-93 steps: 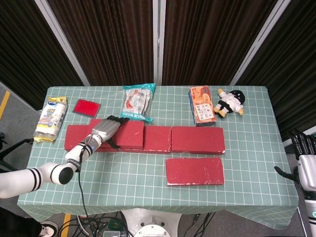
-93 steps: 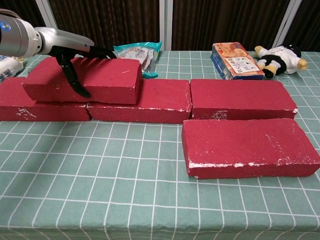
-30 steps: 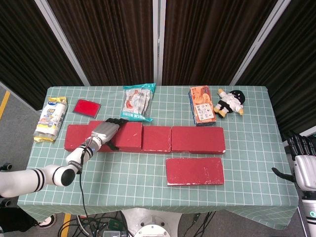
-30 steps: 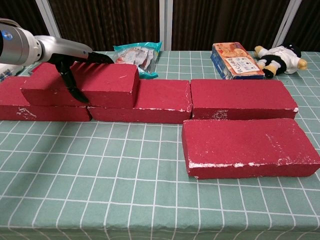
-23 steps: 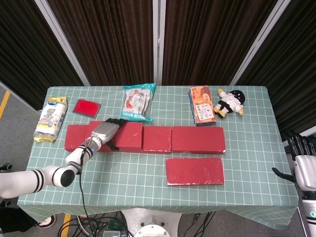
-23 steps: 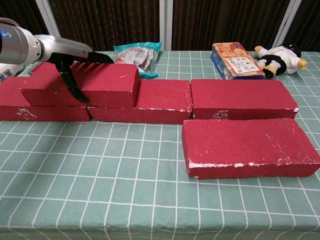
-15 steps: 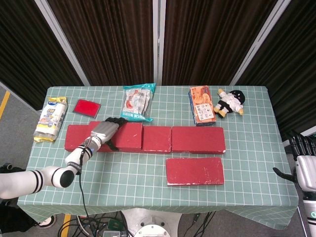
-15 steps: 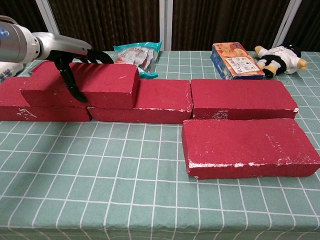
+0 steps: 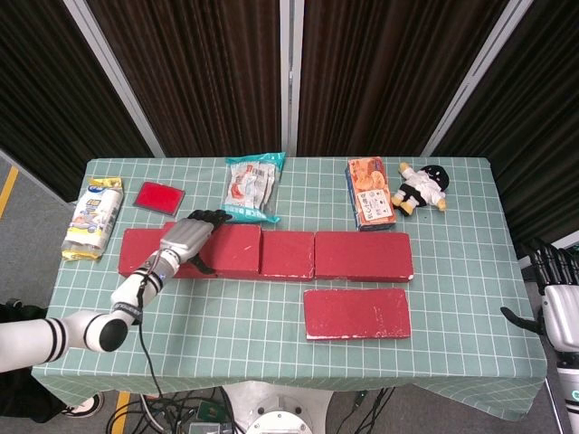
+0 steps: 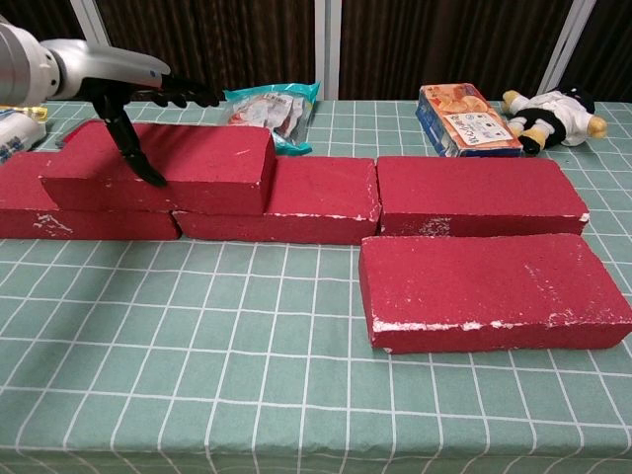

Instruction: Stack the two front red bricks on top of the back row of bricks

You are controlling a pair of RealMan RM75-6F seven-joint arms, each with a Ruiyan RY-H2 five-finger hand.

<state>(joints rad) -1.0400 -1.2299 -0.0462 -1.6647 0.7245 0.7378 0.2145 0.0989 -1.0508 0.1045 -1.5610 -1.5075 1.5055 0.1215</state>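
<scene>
Tabletop (image 9: 271, 316) covered by a green gridded cloth is seen carrying everything, with dark curtains behind it. Three red bricks form the back row (image 10: 464, 193), laid end to end across the middle of the cloth. One stacked brick (image 10: 197, 163) is set on top of that row at its left end, straddling the joint between the left and middle bricks. The remaining front brick (image 10: 489, 291) lies flat on the cloth, just in front of the right-hand brick of the row and touching or nearly touching it; which of the two cannot be told.

The left hand (image 10: 133, 94) is shown above the left part of the stacked brick, fingers spread and holding nothing. In the chest view its thumb reaches down to the brick's front face, while the other fingers are extended over the top edge towards the back. The right hand (image 9: 561, 303) is visible only in the head view, at the far right beyond the tabletop edge, upright, fingers apart and empty.

A snack bag (image 9: 253, 188) with teal trim lies behind the row near the centre. An orange box (image 9: 369, 193) is placed behind the right brick, with a small doll (image 9: 421, 188) just beside it. A white and yellow packet (image 9: 93, 217) rests at the left edge, and a small red card (image 9: 159, 196) lies near it.
</scene>
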